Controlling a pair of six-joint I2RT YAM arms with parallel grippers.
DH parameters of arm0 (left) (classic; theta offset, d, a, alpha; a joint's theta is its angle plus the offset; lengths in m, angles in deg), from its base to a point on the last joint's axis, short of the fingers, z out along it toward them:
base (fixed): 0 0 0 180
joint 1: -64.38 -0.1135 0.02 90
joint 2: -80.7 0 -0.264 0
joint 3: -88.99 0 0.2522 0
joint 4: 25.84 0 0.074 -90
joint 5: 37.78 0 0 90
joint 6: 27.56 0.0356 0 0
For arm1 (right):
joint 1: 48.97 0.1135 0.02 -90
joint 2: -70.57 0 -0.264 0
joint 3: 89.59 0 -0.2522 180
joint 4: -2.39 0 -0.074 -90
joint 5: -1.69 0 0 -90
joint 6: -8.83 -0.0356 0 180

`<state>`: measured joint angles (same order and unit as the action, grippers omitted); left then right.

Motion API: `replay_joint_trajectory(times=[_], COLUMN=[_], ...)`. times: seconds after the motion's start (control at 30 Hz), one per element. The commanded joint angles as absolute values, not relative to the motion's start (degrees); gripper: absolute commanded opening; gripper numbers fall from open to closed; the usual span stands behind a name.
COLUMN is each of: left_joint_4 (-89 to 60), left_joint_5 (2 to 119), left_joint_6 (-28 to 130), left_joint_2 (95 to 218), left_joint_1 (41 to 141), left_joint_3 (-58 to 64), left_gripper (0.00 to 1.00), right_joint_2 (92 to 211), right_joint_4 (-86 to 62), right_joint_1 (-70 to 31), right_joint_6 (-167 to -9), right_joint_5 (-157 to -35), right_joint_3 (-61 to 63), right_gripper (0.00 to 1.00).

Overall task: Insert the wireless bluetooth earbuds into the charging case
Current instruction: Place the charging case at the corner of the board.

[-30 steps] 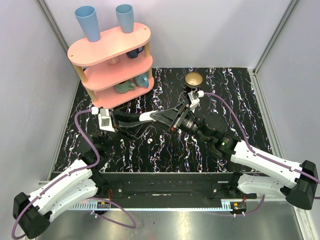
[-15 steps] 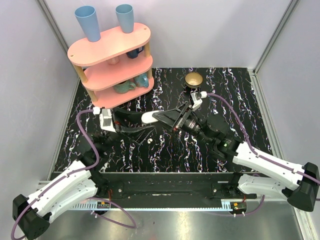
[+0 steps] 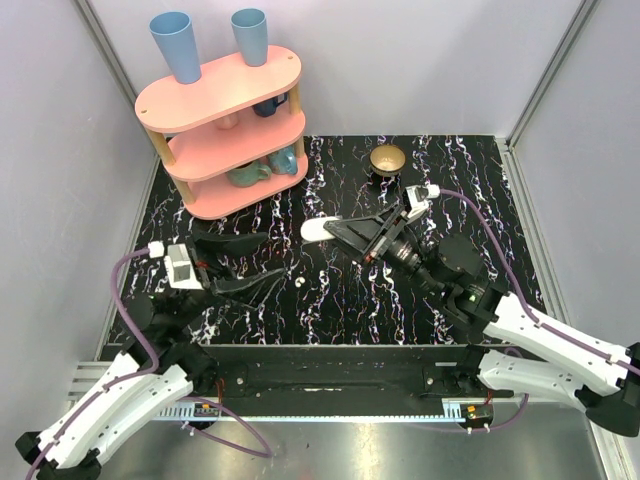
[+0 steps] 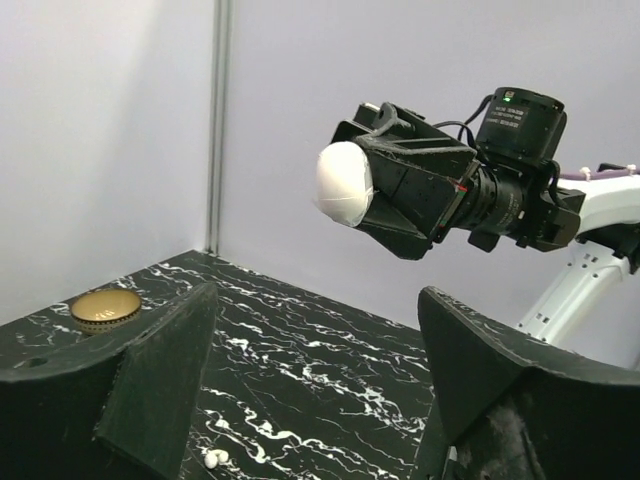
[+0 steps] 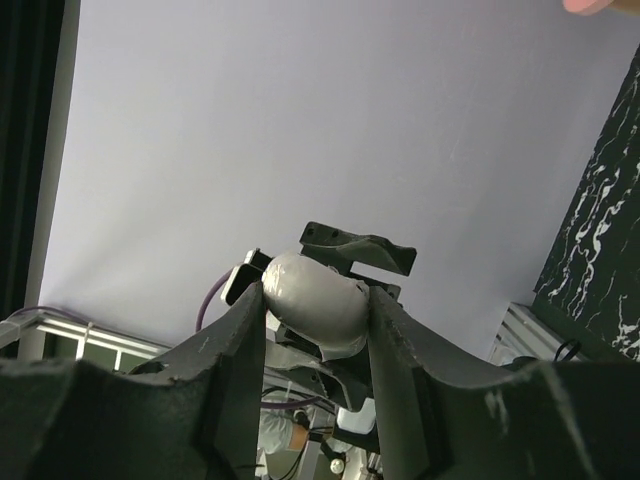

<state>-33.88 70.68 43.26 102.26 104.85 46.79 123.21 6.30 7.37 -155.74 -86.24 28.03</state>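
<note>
**Presently: charging case aloft in the right pincer, one earbud loose on the table**

Containers. Charging case (image 4: 345, 183): white, rounded, halves closed together; what lies inside cannot be told. Gold bowl (image 3: 387, 158): on the black marbled table (image 3: 330, 310), at 1 o'clock from the case; its interior is too small to read. Pink three-tier shelf (image 3: 222, 90): at the table's 10 o'clock corner, with two blue tumblers (image 3: 178, 45) on top, a pink cup and a dark mug on the middle tier, and teal mugs below.

Orientation. Seen from above, the case's long axis runs roughly 9 to 3 o'clock, with the free end toward 9. It is held clear of the table.

Grippers. Right gripper (image 3: 338, 229): clamped on the case's two flanks. Left gripper (image 3: 272, 256): at 8 o'clock from the case, jaws spread wide, empty.

Earbud (image 3: 301, 283): a tiny white piece lying on the table at 6 o'clock from the case, just off the left fingertips.

Obscured. The case's 3 o'clock end is hidden between the right fingers. The lower shelf tiers are partly covered by those above.
</note>
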Motion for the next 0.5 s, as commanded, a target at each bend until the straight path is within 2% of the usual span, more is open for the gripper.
replay_joint_trajectory(times=[0.0,0.3,0.4,0.47], left_joint_4=[-30.7,-29.1,-28.1,-24.7], left_joint_5=[65.4,66.5,66.6,65.4], left_joint_6=[46.4,43.4,40.6,39.9], left_joint_2=[100.4,105.8,108.0,109.0], left_joint_1=[105.1,105.2,105.1,105.1], left_joint_3=[46.8,42.6,41.0,39.2], left_gripper=[0.87,0.89,0.89,0.89], right_joint_2=[121.5,123.0,123.0,123.2], right_joint_4=[4.4,0.6,-4.8,-14.8], right_joint_1=[6.4,6.2,6.2,6.2], right_joint_6=[-153.1,-144.2,-136.2,-130.1], right_joint_5=[-83.7,-85.1,-84.4,-80.4], right_joint_3=[27.2,23.8,21.1,19.0], right_gripper=[0.11,0.1,0.09,0.09])
